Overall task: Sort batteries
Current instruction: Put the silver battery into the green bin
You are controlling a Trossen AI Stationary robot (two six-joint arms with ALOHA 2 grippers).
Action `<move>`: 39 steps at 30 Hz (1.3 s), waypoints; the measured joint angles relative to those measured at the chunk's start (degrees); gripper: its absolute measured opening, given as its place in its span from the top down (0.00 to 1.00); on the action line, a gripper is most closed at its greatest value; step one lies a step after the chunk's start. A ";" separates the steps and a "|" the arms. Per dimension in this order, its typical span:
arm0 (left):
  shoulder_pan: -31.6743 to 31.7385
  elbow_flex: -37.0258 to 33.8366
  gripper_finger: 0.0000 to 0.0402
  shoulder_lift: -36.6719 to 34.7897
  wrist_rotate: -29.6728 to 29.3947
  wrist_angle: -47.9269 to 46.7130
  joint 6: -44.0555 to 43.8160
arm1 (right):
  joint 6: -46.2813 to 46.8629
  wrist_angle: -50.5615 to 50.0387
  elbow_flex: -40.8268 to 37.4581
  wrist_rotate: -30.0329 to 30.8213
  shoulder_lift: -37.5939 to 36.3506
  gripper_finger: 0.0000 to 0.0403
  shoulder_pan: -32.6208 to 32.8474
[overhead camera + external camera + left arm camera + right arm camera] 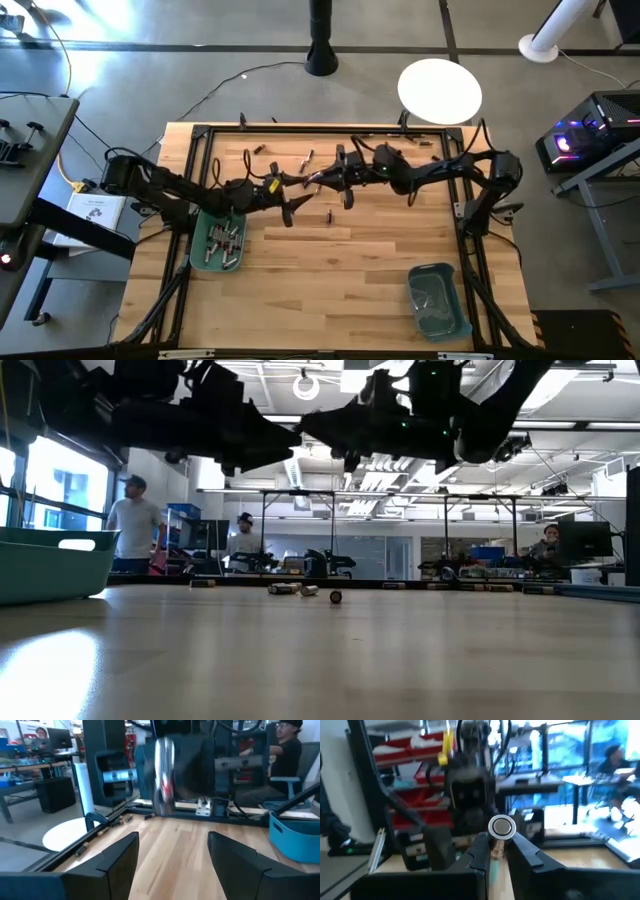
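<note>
Gripping silvery battery [501, 827], right pincer [496, 851].

Bright glare burns out the white round disc [440, 91] from above, and a pale sheen washes the floor at upper left. Down low, the arms hang as black silhouettes against ceiling strip lights, with a hot reflection on the table [330, 660]. Both wrist views smear with motion blur, their backgrounds soft.
</note>
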 joint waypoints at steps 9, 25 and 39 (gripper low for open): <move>-0.05 0.45 0.54 -0.36 -0.02 0.06 -0.82 | -0.27 -4.91 0.28 -0.10 0.42 0.94 1.36; -0.79 0.41 0.92 -0.44 2.00 -0.32 -2.55 | 0.68 -4.90 0.21 -0.15 0.42 0.91 1.83; -5.38 5.30 0.92 -10.27 -6.21 -29.21 -4.01 | 2.54 -7.38 2.29 -0.09 0.42 0.52 -1.29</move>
